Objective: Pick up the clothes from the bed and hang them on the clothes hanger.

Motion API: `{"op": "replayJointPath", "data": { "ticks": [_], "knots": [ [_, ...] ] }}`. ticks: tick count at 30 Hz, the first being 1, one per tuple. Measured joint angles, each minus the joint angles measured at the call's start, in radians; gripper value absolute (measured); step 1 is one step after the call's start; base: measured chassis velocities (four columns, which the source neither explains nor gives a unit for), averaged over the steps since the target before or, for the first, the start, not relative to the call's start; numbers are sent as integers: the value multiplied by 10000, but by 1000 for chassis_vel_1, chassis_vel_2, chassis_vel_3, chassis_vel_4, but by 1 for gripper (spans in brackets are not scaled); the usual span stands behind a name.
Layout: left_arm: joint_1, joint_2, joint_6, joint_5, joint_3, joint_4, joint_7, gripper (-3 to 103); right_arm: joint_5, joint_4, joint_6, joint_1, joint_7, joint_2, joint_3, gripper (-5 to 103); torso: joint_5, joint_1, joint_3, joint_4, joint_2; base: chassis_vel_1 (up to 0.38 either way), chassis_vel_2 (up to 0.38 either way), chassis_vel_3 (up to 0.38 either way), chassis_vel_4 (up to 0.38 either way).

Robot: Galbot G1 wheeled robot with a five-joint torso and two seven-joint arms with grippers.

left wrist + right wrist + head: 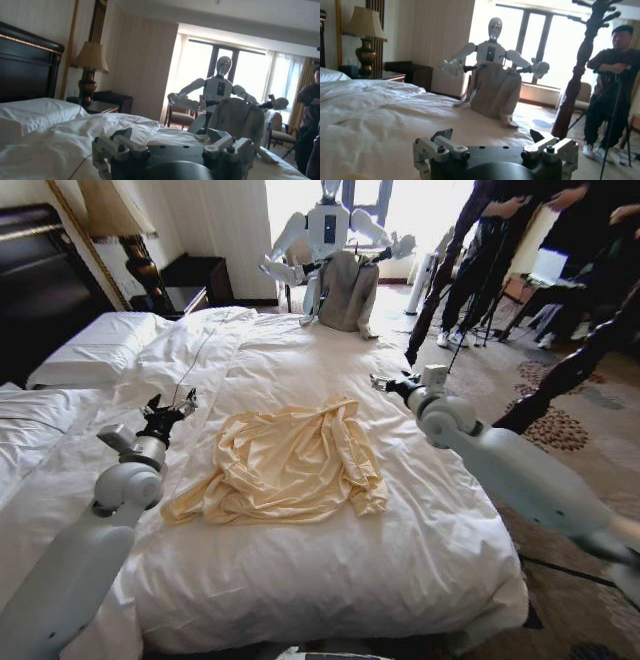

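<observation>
The large bed with rumpled white duvet (300, 570) is the landmark. On its middle lies the pale cream-yellow long-sleeved top of soft thin fabric (285, 465), spread crumpled. The left gripper (168, 416) is over the bed to the left of the top, apart from it; the right gripper (392, 386) is over the bed's right edge, beyond the top's far right corner. White pillows (95, 345) lie on the bed's far left. Beyond the bed's far end stands a white humanoid robot holding a grey-beige garment (347, 290).
</observation>
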Motion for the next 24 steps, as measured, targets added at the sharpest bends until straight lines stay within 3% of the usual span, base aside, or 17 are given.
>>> {"op": "replayJointPath", "data": {
  "ticks": [3,9,10,11,13,15,18,19,21,24],
  "knots": [
    [1161,-264,229,-325,-931,-1483,-230,100,-169,1234,72,-941,496,-1098,863,100,1,-2,-2,4,1,0,0,0,0],
    [2536,-876,279,-226,-2024,-2684,-24,100,-182,2538,-92,-2622,1491,-1566,2437,100,0,0,-1,10,0,0,0,0,0],
    [2996,-1097,274,-206,-2501,-3021,77,100,-108,2905,-271,-3280,1605,-1694,3386,100,5,0,0,14,-2,0,0,0,0],
    [2996,-1097,274,-206,-2501,-3021,77,100,-108,2905,-271,-3280,1605,-1694,3386,100,5,0,0,14,-2,0,0,0,0],
    [3394,-1285,236,-108,-2989,-3360,184,100,228,3346,-453,-3617,1891,-2122,4506,100,2,-1,-1,10,-1,0,0,0,0],
    [3420,-1300,228,-92,-3039,-3418,189,100,424,3409,-522,-3527,1950,-2267,4743,100,2,-2,-2,9,0,0,0,0,0],
    [3359,-1306,229,-9,-3030,-3650,193,100,1925,3389,-987,-2027,2547,-2969,4559,100,2,0,1,8,-1,0,0,0,0],
    [3359,-1306,229,-9,-3030,-3650,193,100,1925,3389,-987,-2027,2547,-2969,4559,100,2,0,1,8,-1,0,0,0,0],
    [3217,-1290,268,5,-2843,-3768,173,100,3207,3035,-1796,13,2756,-3506,4333,100,-16,5,3,11,-2,0,0,0,0],
    [3185,-1291,289,22,-2729,-3801,165,100,3410,2736,-2216,768,2649,-3943,4343,100,-9,5,2,8,-2,0,0,0,0]
  ]
}}
